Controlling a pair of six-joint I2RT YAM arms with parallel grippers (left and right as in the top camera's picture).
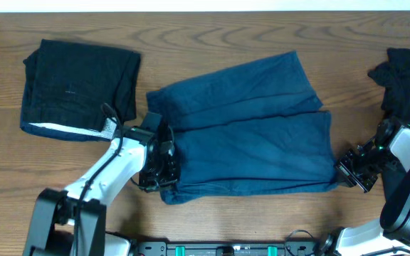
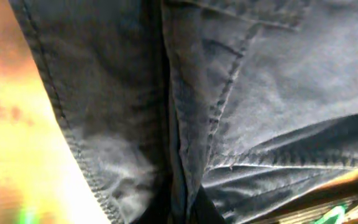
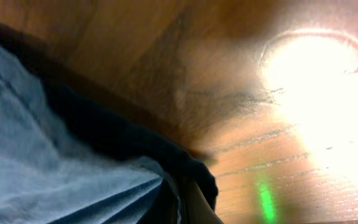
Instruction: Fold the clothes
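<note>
The left gripper is clenched on the near-left corner of the navy cloth, and the right gripper pinches its near-right corner. The cloth lies doubled over at the middle of the table. Beyond it, a white-edged black piece sits folded at the left and another black piece at the right edge.
</note>
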